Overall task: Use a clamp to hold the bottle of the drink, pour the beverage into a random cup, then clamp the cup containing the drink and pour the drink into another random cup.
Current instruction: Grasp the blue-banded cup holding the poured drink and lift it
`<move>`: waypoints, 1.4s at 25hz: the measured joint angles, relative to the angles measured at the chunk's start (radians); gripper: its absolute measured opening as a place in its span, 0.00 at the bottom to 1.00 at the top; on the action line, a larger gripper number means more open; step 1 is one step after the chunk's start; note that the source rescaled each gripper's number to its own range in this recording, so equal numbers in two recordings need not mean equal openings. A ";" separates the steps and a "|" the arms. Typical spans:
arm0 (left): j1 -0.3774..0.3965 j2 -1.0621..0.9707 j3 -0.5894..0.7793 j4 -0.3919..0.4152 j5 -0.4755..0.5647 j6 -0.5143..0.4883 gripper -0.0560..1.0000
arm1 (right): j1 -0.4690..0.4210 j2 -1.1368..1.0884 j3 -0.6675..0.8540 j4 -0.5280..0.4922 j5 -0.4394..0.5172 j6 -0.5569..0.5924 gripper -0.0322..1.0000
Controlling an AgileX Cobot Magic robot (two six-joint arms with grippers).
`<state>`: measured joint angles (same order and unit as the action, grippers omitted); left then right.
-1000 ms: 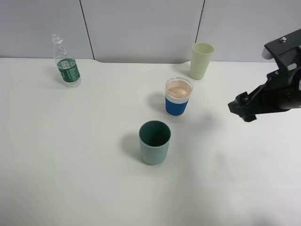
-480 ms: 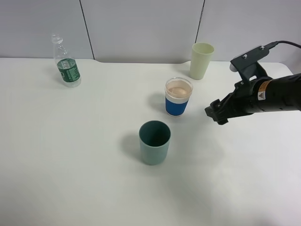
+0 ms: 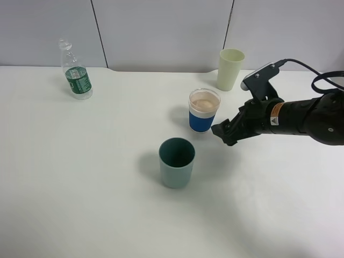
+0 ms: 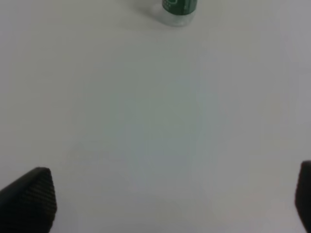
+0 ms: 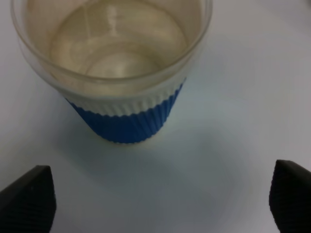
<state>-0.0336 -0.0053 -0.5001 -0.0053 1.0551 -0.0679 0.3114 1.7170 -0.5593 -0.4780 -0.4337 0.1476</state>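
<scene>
At the upper left of the high view, the bottle of the drink (image 3: 77, 72) stands upright on the white table (image 3: 80, 215), well apart from the cups. Low at centre sits the teal cup (image 3: 177, 162), its inside dark and, as far as can be told, empty. Just up and to the right of it stands the blue-sleeved cup (image 3: 203, 113), with the pale green cup (image 3: 230, 69) behind it, toward the upper right.

The right gripper (image 3: 223, 133), which hung at the frame's right edge a second ago, has swept leftward over the table. It now sits just beside the blue-sleeved cup, on the cup's right side, without touching it. Nothing else has shifted. This reads as the bottle pour being finished and the second stage, clamping the filled cup, about to begin, with the grasp not yet made.

The right wrist view adds what the high view cannot. The claw is spread, its fingertips wide apart, with the cup ahead of them rather than between them. The beverage (image 5: 116, 53) lies clear in the peach interior.

The left wrist view alone shows the left gripper (image 4: 167, 199). It is out of the high frame, its fingers spread with nothing between them, over bare table with the bottle's base some way ahead.
</scene>
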 joint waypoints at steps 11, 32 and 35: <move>0.000 0.000 0.000 0.000 0.000 0.000 1.00 | 0.000 0.150 0.000 0.014 -0.253 -0.141 0.67; 0.000 0.000 0.000 0.000 0.000 0.000 1.00 | -0.013 0.402 0.000 0.120 -0.762 -0.310 0.67; 0.000 0.000 0.000 0.000 0.000 0.000 1.00 | -0.017 0.433 0.000 0.117 -0.772 -0.326 0.67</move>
<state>-0.0336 -0.0053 -0.5001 -0.0053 1.0551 -0.0679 0.2944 2.1504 -0.5593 -0.3609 -1.2059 -0.1788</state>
